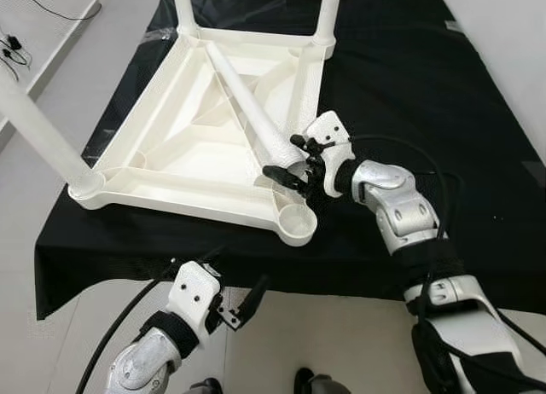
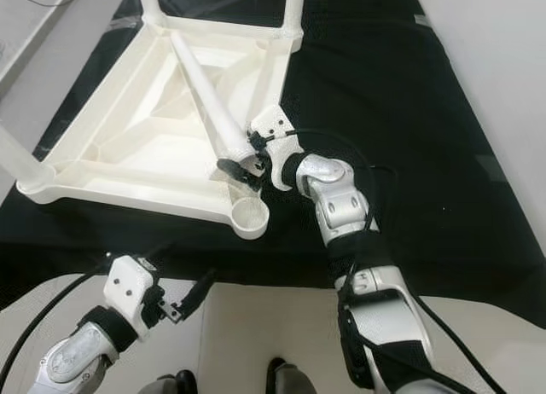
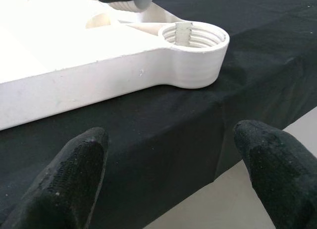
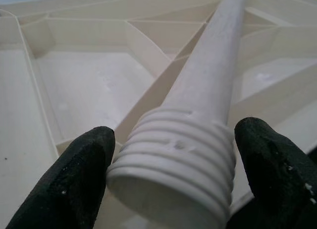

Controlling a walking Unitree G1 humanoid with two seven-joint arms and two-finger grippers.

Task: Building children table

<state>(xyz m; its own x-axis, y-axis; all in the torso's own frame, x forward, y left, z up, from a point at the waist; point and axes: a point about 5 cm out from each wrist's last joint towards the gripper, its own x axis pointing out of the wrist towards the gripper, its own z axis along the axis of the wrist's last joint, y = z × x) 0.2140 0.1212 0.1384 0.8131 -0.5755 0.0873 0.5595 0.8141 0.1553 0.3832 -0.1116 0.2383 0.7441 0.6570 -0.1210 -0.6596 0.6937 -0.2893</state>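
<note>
A white plastic children's table lies upside down on a black cloth. Three legs stand screwed into its corners: one at the left and two at the back. A loose leg lies slanted across the ribbed underside. My right gripper is open around its threaded end, one finger on each side. The near corner socket is empty, its inner thread showing. My left gripper hangs open and empty, in front of the cloth's front edge.
The black cloth covers the work surface, with bare room to the right of the table. Its front edge drops to a pale floor. Cables lie on the floor at the far left.
</note>
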